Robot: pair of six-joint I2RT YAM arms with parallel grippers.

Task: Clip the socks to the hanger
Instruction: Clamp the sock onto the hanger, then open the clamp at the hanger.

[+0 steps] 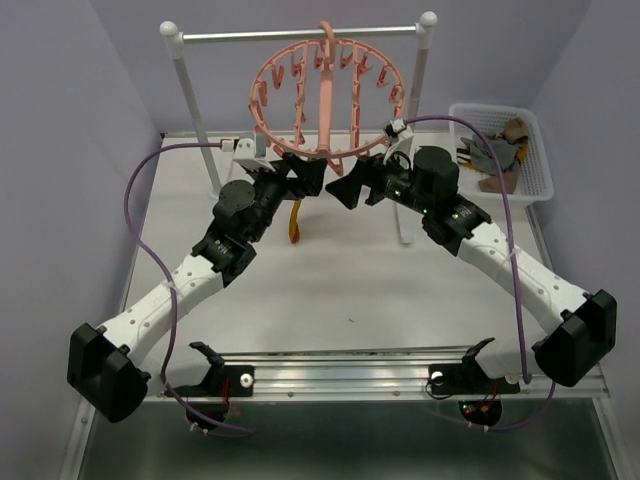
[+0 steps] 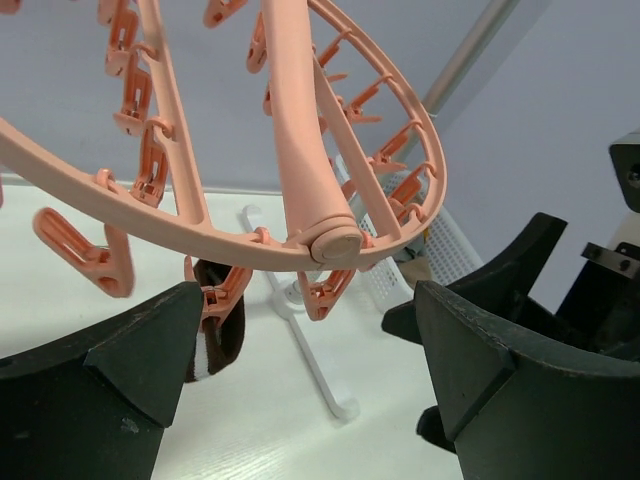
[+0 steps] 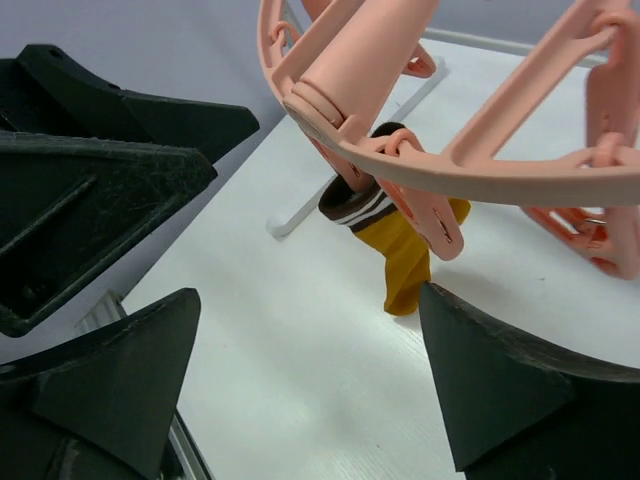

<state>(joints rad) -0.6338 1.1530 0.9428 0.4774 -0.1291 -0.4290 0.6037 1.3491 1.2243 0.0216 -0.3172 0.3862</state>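
The salmon-pink round hanger hangs by its hook from the metal rail. A mustard sock with a brown striped cuff hangs from one of its lower clips; it also shows in the right wrist view and its cuff shows in the left wrist view. My left gripper is open and empty, just below the ring's front edge. My right gripper is open and empty, facing the left one close by. Other socks lie in the white basket.
A white-posted rail stand carries the hanger; its white feet lie on the table at the left and right. The white mesh basket stands at the back right. A metal rail runs along the near edge.
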